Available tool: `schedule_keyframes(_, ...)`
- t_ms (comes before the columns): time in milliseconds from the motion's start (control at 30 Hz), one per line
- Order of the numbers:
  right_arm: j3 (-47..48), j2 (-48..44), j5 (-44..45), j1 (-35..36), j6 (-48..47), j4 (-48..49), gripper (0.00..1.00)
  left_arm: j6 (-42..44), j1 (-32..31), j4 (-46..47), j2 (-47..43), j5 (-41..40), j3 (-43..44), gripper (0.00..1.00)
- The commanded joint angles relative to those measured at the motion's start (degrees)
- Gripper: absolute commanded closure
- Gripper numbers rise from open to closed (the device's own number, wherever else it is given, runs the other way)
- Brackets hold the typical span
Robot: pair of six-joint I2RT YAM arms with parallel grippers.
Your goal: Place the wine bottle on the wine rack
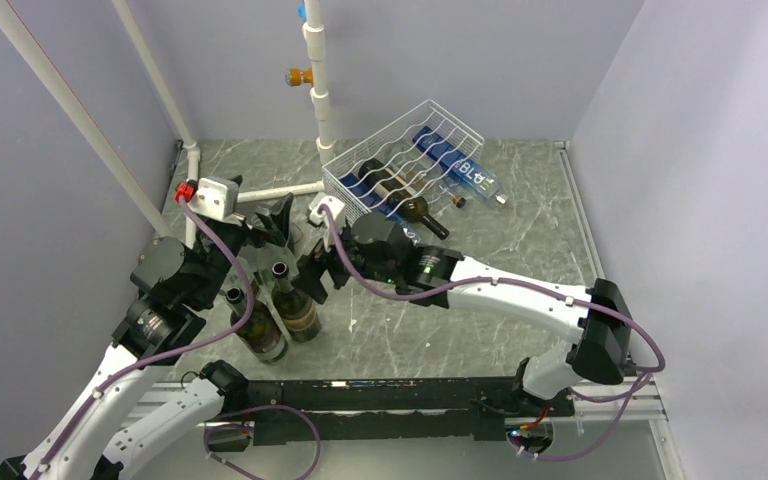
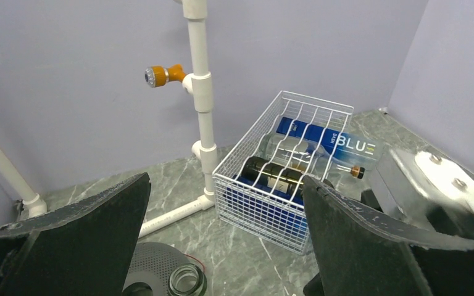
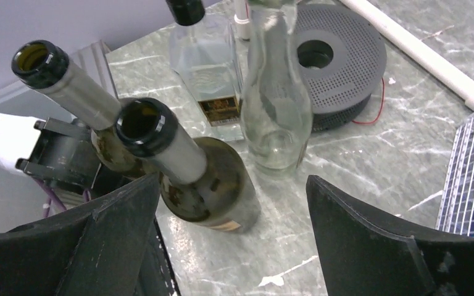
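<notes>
Bottles point(image 3: 219, 188) of dark glass, wavy white wire rack point(image 2: 259, 209), left fingers point(image 2: 86, 234) and right fingers point(image 3: 370, 240) spread apart

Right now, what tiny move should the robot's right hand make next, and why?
Probably ease the right gripper forward and close it on the nearer dark green glass bottle. Its jaws stand open, and that upright bottle sits just ahead of the gap, not yet gripped. The white wire rack already holds bottles lying down; this one isn't there yet.
</notes>
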Motion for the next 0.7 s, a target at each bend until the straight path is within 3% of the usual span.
schedule_keyframes(0, 4.3, 1.5, 10.9, 3.8, -2.2, 4.9, 0.11, 0.0, 0.4, 2.7, -0.9, -2.1, -0.3, 0.01)
schedule_keyframes(667, 6.6, 5.9, 11.2, 6.7, 1.7, 7.9, 0.24, -0.3, 1.0, 2.7, -0.3, -4.5, -0.7, 0.02)
